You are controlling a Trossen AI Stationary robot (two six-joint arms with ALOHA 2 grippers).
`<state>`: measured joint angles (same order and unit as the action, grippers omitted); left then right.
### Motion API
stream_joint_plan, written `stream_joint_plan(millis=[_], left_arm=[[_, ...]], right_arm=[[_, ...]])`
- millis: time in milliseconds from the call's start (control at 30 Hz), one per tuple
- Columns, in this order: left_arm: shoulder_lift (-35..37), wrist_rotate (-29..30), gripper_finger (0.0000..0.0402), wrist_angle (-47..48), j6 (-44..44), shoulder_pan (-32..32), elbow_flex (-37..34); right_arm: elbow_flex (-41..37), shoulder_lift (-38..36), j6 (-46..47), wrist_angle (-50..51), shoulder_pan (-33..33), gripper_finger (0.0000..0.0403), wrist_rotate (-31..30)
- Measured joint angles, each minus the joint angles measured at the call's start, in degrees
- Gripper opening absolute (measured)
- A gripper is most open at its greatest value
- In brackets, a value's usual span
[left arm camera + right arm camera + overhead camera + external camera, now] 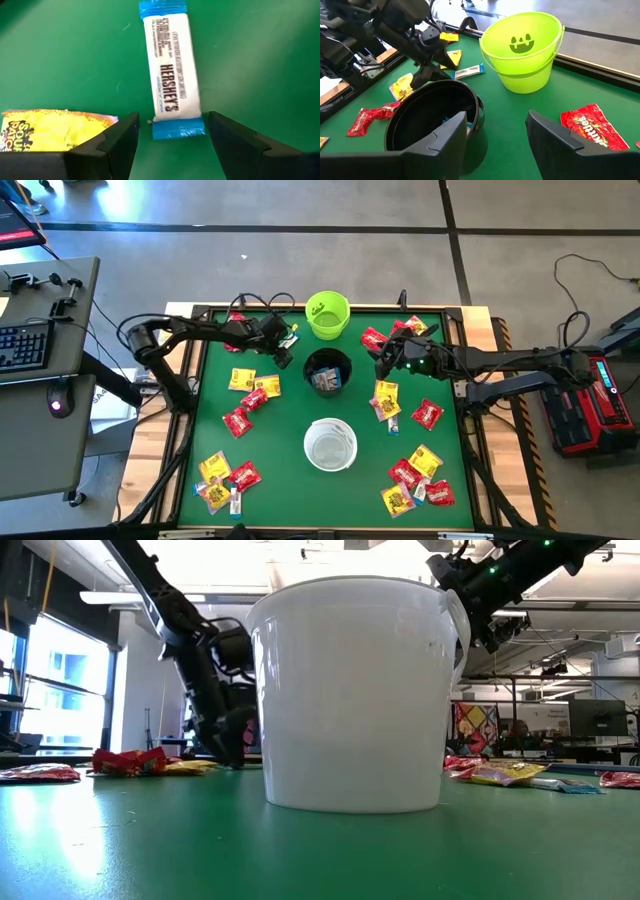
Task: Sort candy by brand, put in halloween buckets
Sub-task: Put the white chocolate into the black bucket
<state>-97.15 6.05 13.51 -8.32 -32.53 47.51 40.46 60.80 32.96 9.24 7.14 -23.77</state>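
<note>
My left gripper [172, 150] is open above the far-left part of the table [290, 405]. Its fingers stand on either side of the near blue end of a white-and-blue Hershey's bar [171, 70] lying flat, without touching it. A yellow Sour Patch packet [55, 130] lies beside it. My right gripper [495, 142] is open and empty, just right of the black bucket [327, 372], which holds a blue-and-white candy [324, 380]. The lime green bucket [327, 315] stands beyond it and the white bucket [330, 444] nearer. Red and yellow packets lie scattered around.
Candy lies in clusters: left of the black bucket [250, 395], near-left corner [225, 478], near-right corner [415, 480], right of the black bucket [400, 405] and the far-right corner [395, 332]. A red Skittles packet [592, 125] lies beside my right gripper. The white bucket [355, 690] blocks the middle of the low view.
</note>
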Motion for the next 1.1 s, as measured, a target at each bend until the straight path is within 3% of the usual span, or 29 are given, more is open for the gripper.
stream_joint_plan(millis=[200,300,767,1100], left_arm=[[-2.1,0.4,0.0226,-0.5,0.5,0.0,0.2],[-2.4,0.4,0.0206,-0.6,0.7,0.1,0.2],[-2.4,-2.0,0.0008,0.5,5.5,0.6,0.2],[4.0,0.8,0.0001,4.9,5.8,1.9,-0.2]], right_arm=[[0.0,0.0,0.1,0.1,0.0,0.0193,0.0],[0.0,0.0,0.1,0.5,0.0,0.0193,0.0],[0.0,0.0,0.1,1.3,0.0,0.0193,0.0],[0.0,0.0,0.1,1.4,0.0,0.0193,0.1]])
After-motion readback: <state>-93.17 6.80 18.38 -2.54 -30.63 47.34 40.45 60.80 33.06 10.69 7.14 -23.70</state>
